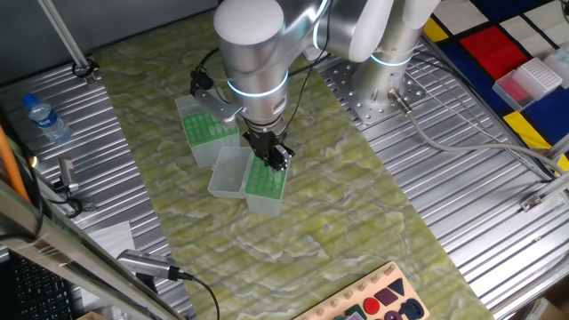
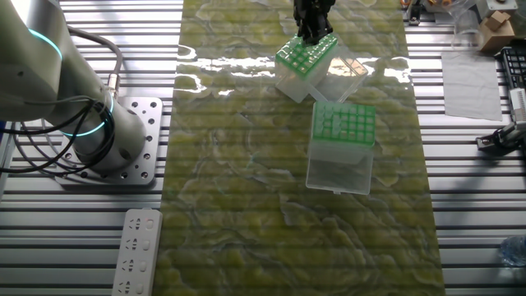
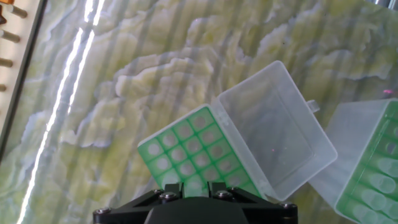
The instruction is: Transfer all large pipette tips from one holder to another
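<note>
Hovering gripper (image 1: 277,156): black, poised directly over the near holder; fingertips hidden by its own body in the hand view, small and dark in both fixed views.
Jaws: cannot tell how far apart they stand, nor whether anything is held.
Near holder (image 3: 198,153): clear plastic box just below the jaws, green grid plate on top, square cells in rows; set askew on the mat.
Near holder contents: cells look pale; whether tips sit in them cannot be told.
Near holder lid (image 3: 273,134): clear, hinged, lying open beside the box, to one side of the jaws; nothing seen inside.
Far holder (image 2: 343,125): second clear box with green grid top, apart from the jaws, its corner close to the open lid.
Large pipette tips (image 3: 379,182): pale mint round tops seated in the far holder's cells, off at the edge of the hand view, away from the jaws.
Far holder lid (image 2: 339,174): clear, open, lying flat beyond its box.
Mat (image 1: 347,222): yellow-green marbled sheet, glossy, with bright glare streaks; under both holders.
Table (image 1: 462,213): ribbed metal on both sides of the mat.
Surroundings: water bottle (image 1: 44,118) at the table edge, white power strip (image 2: 136,253), both well apart from the jaws.
Obstructions: open lid lies just beside the jaws.
</note>
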Controlling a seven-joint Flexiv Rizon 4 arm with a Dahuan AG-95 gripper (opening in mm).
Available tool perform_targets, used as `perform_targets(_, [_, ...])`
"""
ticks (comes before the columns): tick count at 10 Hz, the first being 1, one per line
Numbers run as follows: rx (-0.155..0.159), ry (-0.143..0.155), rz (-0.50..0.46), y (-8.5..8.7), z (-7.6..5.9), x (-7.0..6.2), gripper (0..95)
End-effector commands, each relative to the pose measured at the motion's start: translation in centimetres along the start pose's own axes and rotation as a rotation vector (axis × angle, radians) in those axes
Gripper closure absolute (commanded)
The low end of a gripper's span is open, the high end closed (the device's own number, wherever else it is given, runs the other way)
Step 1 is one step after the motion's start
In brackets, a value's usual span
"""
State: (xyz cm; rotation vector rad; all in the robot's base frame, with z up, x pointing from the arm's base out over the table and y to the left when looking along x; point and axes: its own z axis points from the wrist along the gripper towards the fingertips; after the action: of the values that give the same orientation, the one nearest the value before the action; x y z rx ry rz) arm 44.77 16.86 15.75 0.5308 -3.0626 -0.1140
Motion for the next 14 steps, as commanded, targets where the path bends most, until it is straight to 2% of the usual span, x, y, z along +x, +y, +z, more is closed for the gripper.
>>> perform_targets(1, [0.0, 0.0, -0.004, -0.15, -0.01, 0.07, 76.0])
perform_targets(11, [0.001, -0.003, 0.001, -0.06, 0.26, -0.03, 76.0])
perform_targets(12, [0.001, -0.004, 0.002, -0.06, 0.27, -0.03, 95.0])
perform_targets(14, [0.0, -0.005, 0.005, -0.05, 0.28, -0.03, 95.0])
